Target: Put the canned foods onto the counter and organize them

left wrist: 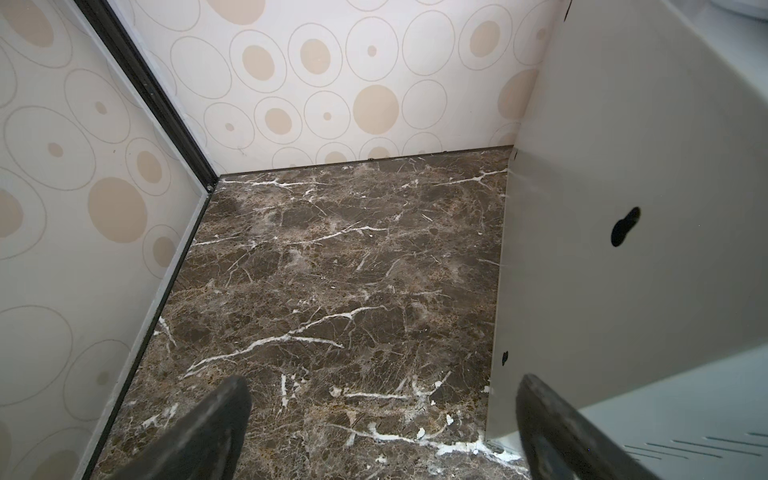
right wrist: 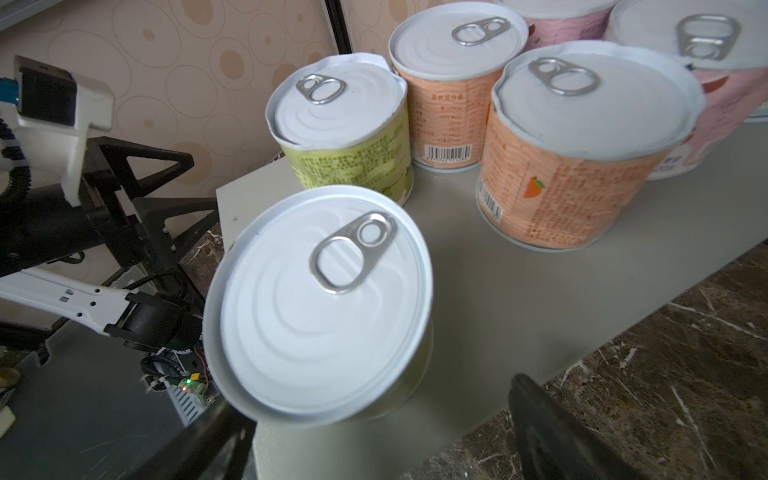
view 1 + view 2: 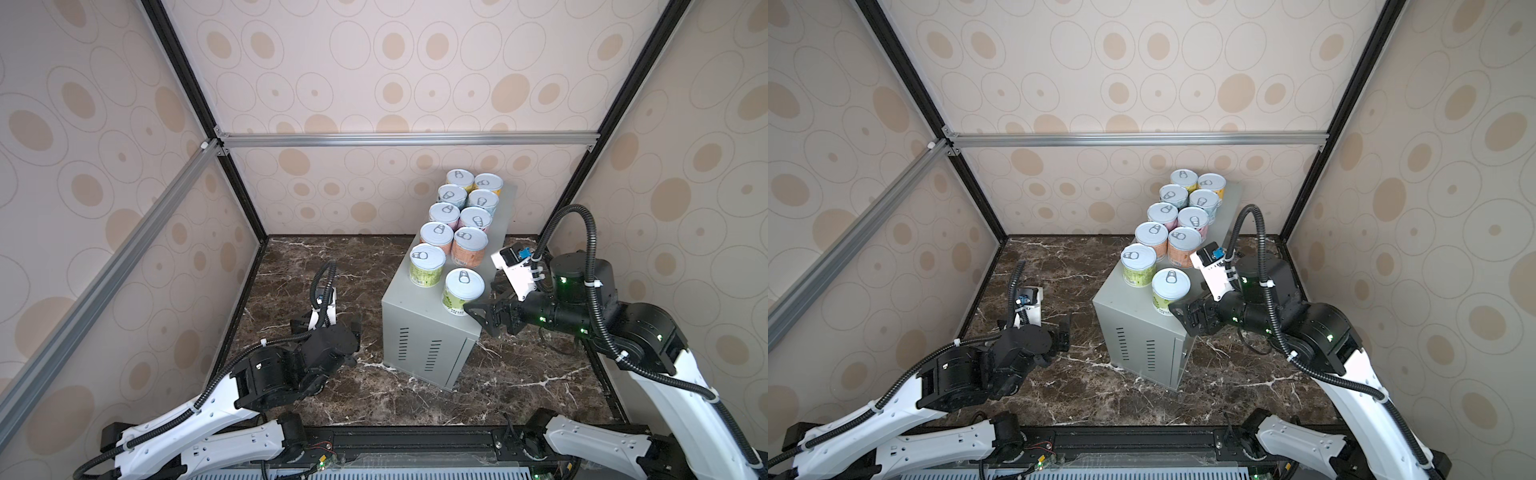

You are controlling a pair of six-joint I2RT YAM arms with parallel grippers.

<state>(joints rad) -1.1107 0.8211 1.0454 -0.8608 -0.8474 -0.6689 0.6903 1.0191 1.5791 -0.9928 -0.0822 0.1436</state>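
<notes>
Canned foods (image 3: 476, 219) on the counter (image 3: 409, 320), shown in both top views and from the right wrist. All ten cans stand upright on the counter's flat top, lids up, in two rows along its length. From the counter's far end toward its vented end the pairs run: yellow-orange cans (image 3: 460, 179), pale blue cans (image 3: 452, 195), pink cans (image 3: 444, 212), salmon cans (image 3: 436, 235), then green. The first four pairs are packed close, touching or just beside one another. The far green can (image 3: 427, 264) closes the row on the counter's left side. The near green can (image 3: 462, 291) stands a little apart from the salmon can behind it, close to the counter's right edge.

The right gripper (image 3: 481, 301) is level with the counter top at that edge, jaws spread wider than the near green can. The can stands at their mouth, close against one finger (image 2: 216, 440) and clear of the other. Whether the closer finger touches it cannot be told.

The left gripper (image 1: 380, 384) hangs high over the marble surface (image 3: 374, 395) beside the counter's left wall, jaws wide apart and holding nothing.
</notes>
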